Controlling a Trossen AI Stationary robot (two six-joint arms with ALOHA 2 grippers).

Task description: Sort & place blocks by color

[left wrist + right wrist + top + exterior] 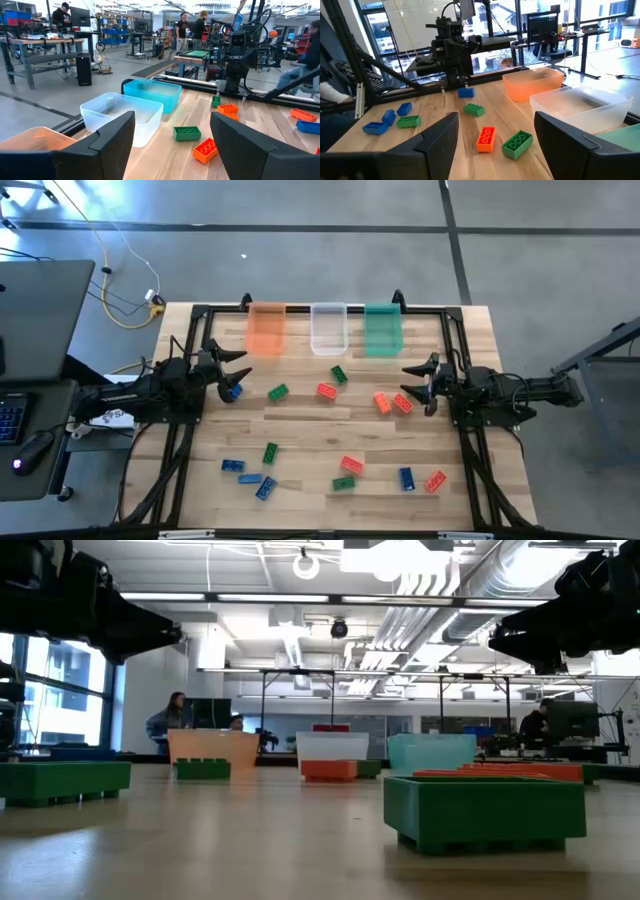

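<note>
Hovering with jaws released, your left gripper (240, 371) should drop onto the blue block (234, 391) at its six o'clock; right gripper (417, 383) waits open.

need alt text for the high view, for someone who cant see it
Blue, green and red blocks lie scattered on a wooden table, none in the orange bin, clear bin or green bin. The left gripper and right gripper are empty.
</note>
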